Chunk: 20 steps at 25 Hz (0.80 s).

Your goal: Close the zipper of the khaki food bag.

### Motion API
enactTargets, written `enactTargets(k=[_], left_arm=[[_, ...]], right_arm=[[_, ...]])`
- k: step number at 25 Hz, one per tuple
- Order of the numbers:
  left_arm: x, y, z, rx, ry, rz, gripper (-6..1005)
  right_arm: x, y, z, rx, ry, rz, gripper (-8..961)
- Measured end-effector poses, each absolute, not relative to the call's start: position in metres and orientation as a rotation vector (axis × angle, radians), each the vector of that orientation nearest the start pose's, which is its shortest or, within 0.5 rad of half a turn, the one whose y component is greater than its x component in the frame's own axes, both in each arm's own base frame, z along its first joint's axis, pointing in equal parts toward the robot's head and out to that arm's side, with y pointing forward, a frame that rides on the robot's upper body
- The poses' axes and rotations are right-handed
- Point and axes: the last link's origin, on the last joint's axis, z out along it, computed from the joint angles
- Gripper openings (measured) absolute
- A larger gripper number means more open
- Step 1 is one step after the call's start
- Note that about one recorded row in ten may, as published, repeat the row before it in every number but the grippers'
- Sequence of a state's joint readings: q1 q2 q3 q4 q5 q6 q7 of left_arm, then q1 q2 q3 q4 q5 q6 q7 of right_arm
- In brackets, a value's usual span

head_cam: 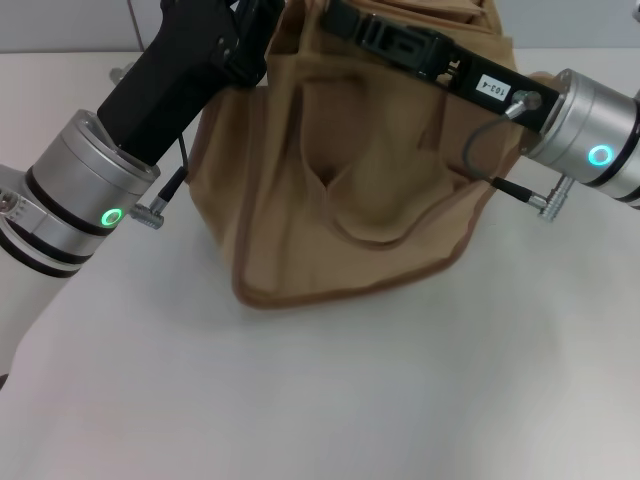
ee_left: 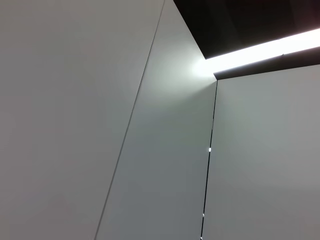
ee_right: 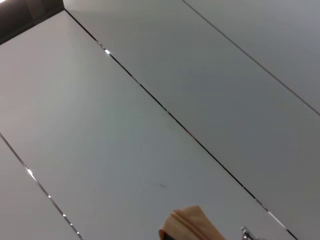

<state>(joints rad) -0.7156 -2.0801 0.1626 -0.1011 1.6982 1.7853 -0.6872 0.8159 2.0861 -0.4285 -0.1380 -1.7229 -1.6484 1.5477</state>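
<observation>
On the white counter (head_cam: 330, 400) in front of us the khaki food bag (head_cam: 350, 180) slumps, soft and light, so we judge it needs bracing. Farther back both arms reach its top, left gripper (head_cam: 262, 15) and right gripper (head_cam: 335, 12); the left grips it, but whether the right does we cannot tell. The zipper is hidden.

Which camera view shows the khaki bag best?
The head view shows it best: the khaki bag stands on the white table, with both arms reaching over its top. The right wrist view shows only a small tan piece at its edge, probably the bag. The left wrist view shows only wall panels, a light strip and a dark ceiling.
</observation>
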Motion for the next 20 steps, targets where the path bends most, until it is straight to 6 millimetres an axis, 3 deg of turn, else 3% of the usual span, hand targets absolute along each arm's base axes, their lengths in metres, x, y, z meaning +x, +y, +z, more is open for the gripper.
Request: enactTargets(k=[13, 18, 20], left_arm=[[-0.181, 0.328, -0.019, -2.009, -0.308, -1.680, 47], [-0.181, 0.328, -0.019, -2.007, -0.309, -1.679, 46], [-0.181, 0.328, -0.019, -2.007, -0.308, -1.679, 46]], right_arm=[[0.181, 0.351, -0.009, -2.349, 1.129, 1.762, 2], [0.183, 0.350, -0.002, -2.339, 1.081, 1.778, 1], [0.188, 0.345, 0.011, -2.314, 0.997, 1.815, 1]])
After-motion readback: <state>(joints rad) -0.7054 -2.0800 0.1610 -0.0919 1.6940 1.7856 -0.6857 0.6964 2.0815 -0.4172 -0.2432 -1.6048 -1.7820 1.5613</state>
